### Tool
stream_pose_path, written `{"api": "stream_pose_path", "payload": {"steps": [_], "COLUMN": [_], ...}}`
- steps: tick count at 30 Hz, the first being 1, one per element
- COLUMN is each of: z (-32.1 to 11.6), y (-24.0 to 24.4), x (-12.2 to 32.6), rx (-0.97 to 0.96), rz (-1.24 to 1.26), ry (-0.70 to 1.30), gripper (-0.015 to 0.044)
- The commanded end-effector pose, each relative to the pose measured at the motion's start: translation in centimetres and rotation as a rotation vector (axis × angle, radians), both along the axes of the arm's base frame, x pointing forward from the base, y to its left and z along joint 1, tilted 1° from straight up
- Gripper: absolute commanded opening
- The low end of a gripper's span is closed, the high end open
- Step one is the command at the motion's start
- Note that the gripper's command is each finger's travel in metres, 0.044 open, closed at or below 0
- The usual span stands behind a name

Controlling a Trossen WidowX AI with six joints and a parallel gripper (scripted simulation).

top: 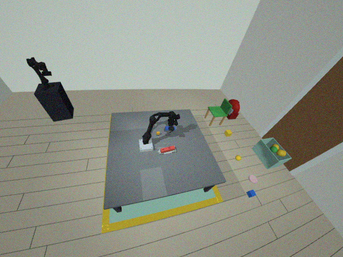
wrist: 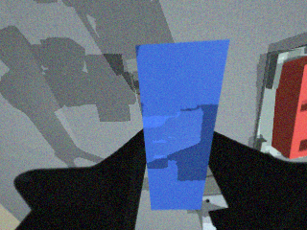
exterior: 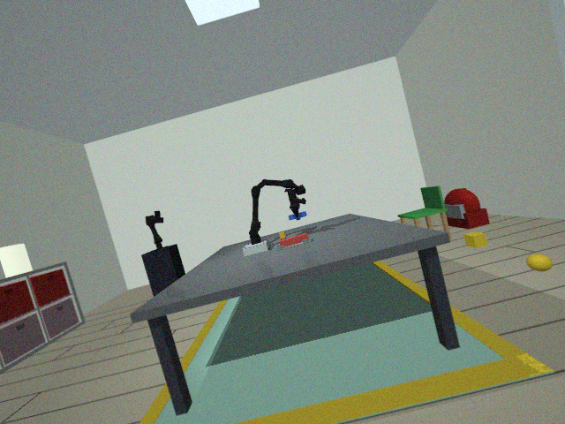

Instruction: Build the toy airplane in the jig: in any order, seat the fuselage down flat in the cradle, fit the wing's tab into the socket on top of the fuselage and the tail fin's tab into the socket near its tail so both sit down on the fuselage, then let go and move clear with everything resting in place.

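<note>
My gripper (top: 171, 129) (exterior: 297, 215) (wrist: 172, 131) is shut on the blue wing (top: 167, 128) (exterior: 291, 217) (wrist: 182, 77), holding it above the table by its middle, flat and long side across the fingers. Its tab is not visible. The red fuselage (top: 167, 149) (exterior: 294, 239) (wrist: 289, 105) lies lengthwise in the pale cradle of the jig (top: 174, 151) (wrist: 267, 107), with dark sockets on its top. Whether it sits fully down is too small to tell. The small orange-yellow tail fin (top: 157, 133) (exterior: 282, 235) stands on the table between the arm's base and the wing.
The arm's white base plate (top: 146, 145) (exterior: 255, 248) is on the grey table (top: 127, 171) (exterior: 365, 237), beside the jig. A second arm stands on a black pedestal (top: 56, 102) (exterior: 159, 264) off the table. A green chair (top: 217, 111) (exterior: 422, 213) and toys are on the floor.
</note>
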State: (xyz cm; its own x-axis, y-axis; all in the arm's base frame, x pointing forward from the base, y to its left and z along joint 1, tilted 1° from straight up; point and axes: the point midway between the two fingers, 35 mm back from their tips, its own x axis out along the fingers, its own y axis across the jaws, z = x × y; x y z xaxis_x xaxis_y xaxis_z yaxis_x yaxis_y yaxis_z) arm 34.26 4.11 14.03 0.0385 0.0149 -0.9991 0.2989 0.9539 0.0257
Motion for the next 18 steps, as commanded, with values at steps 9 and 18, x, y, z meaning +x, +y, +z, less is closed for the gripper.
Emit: {"api": "stream_pose_path", "payload": {"steps": [9,18], "z": [-0.6,-1.1], "y": [-3.8,-6.7], "x": [-0.1,-0.5], "rx": [0.003,0.007], "rz": [-0.202,-0.355], "ry": [-0.004,-0.001], "gripper": [0.0000,0.0000]}}
